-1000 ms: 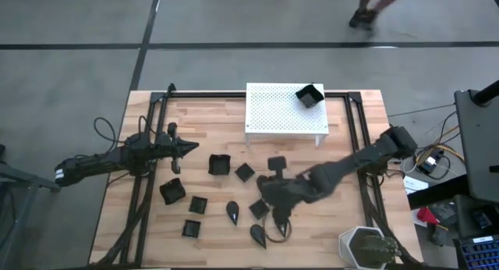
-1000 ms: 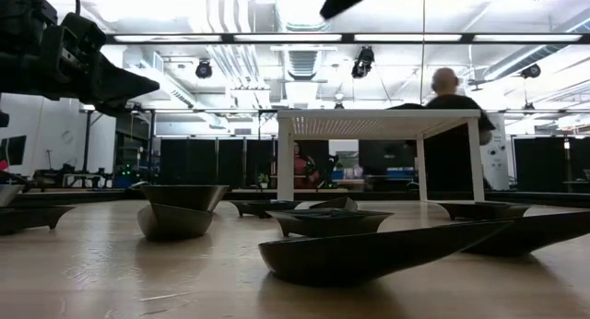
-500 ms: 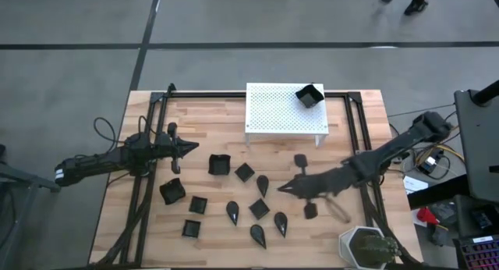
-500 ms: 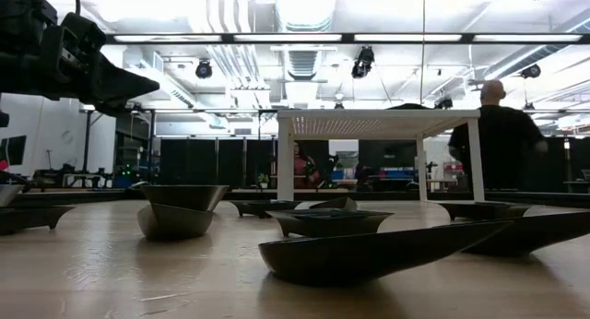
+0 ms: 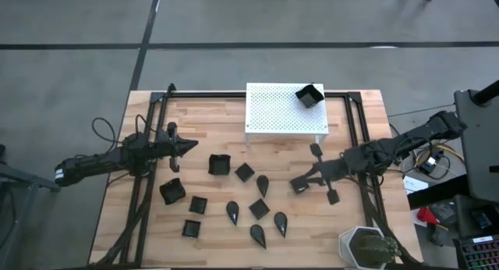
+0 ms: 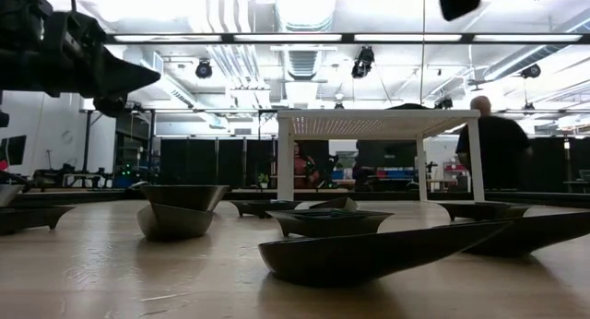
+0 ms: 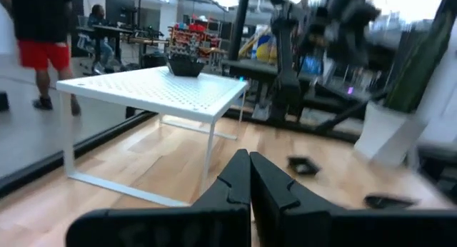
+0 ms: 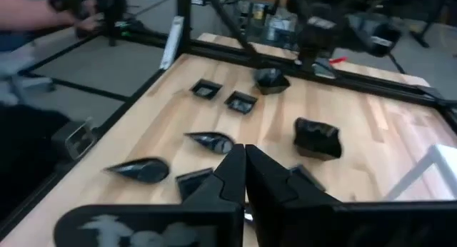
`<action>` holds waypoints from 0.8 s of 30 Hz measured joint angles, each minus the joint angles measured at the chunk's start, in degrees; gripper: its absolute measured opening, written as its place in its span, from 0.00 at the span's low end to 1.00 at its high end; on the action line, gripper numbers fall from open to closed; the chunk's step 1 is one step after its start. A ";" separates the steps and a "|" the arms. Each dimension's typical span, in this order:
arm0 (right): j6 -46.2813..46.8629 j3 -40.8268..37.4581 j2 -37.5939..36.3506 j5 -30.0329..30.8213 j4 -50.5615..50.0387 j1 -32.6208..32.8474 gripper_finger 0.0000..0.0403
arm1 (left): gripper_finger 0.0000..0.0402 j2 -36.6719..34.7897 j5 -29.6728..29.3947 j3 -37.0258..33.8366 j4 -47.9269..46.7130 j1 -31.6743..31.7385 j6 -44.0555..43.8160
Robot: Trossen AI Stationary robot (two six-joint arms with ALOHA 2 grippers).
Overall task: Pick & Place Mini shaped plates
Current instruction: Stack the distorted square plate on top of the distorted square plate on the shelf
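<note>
Looking down at the mini shaped plates (image 5: 234,196), I see them scattered on the desk (image 5: 203,114) in front of the white stand (image 5: 285,112), squares and teardrops mixed, with one square plate (image 5: 309,95) sitting on the stand's top near a back corner. My right gripper (image 5: 297,183) hovers in front of the stand, toward its right side, fingers pressed together and holding nothing (a couple of small dark shapes lie just beside it; I cannot tell what they are). My left gripper (image 5: 190,147) waits to the left of the stand, fingers together too. A potted plant (image 5: 366,247) stands at the desk's front right corner.
</note>
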 joint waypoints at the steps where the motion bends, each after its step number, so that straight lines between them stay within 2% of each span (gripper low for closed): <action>1: 0.00 -1.00 -1.10 0.02 0.04 -0.05 0.02 | 0.00 0.00 0.00 0.00 0.98 0.00 -1.69; 6: 0.37 -5.95 -7.53 2.88 0.19 -0.27 0.02 | 0.00 -0.09 -0.13 0.00 2.59 0.00 -8.96; 11: -0.30 -10.03 -14.81 3.05 2.14 -1.57 0.02 | 0.00 -0.07 -0.14 0.00 3.19 0.00 -8.02; 15: -0.27 -12.36 -19.75 2.74 1.66 -2.30 0.02 | 0.00 -0.04 -0.13 0.00 3.16 0.00 -11.10; 24: 0.54 -15.91 -26.99 2.84 -0.07 -4.69 0.02 | 0.00 0.14 0.02 0.00 4.16 0.00 -12.64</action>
